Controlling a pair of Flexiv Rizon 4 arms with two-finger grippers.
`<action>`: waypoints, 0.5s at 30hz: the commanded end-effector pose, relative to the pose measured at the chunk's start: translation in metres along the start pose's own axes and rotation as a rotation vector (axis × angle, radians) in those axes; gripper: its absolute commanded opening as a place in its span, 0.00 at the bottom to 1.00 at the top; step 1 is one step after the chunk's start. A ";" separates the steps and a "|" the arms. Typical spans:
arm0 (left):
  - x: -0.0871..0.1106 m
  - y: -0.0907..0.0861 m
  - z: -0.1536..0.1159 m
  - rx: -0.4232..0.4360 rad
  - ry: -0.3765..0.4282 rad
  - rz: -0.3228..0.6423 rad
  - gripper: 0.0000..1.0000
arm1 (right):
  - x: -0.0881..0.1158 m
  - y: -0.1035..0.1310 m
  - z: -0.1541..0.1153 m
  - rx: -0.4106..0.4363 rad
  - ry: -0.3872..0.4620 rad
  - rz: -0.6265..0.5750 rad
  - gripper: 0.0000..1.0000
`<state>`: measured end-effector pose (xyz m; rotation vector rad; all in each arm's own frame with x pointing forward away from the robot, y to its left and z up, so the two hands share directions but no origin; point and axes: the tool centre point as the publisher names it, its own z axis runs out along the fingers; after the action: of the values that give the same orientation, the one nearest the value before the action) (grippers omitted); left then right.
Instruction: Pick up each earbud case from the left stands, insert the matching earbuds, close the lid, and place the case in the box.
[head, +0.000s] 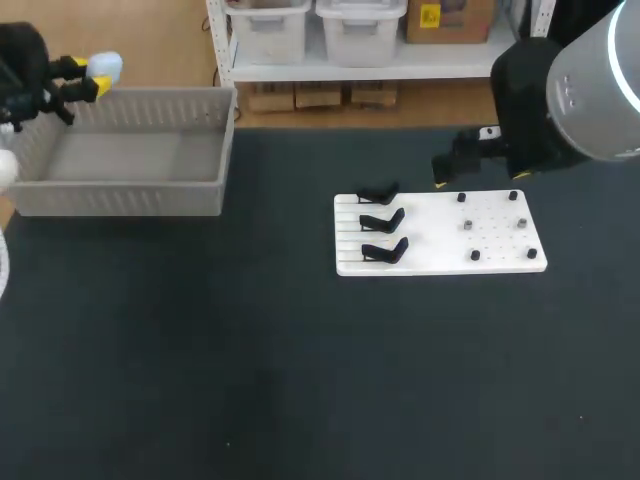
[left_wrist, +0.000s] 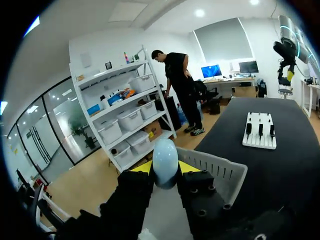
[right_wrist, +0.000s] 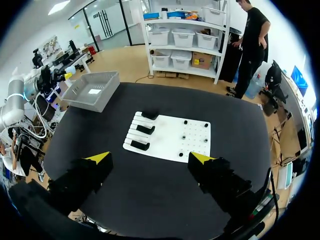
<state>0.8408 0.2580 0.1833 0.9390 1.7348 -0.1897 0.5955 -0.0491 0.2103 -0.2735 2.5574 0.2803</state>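
Note:
A pale blue earbud case is pinched between the yellow tips of my left gripper, in the air above the far left corner of the grey basket. From the left wrist the case stands upright, its lid closed, between the fingers, with the basket's rim just ahead. Three black stands on the white board hold nothing. My right gripper hovers behind the board's far edge. In the right wrist view it is wide open and high above the board.
Small black and grey pegs dot the right half of the white board. The basket sits at the table's far left, and nothing shows inside it. Dark mat covers the table.

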 end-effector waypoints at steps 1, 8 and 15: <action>-0.001 0.005 0.017 0.015 0.054 -0.010 0.00 | 0.001 0.000 0.001 0.001 -0.007 0.001 1.00; 0.015 -0.004 0.014 0.008 0.072 -0.047 1.00 | 0.001 0.000 0.001 0.001 -0.007 0.001 1.00; 0.016 -0.006 0.012 0.009 0.072 -0.047 1.00 | 0.001 0.000 0.001 0.001 -0.007 0.001 1.00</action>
<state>0.8469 0.2551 0.1624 0.9222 1.8267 -0.1973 0.5955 -0.0491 0.2103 -0.2736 2.5573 0.2804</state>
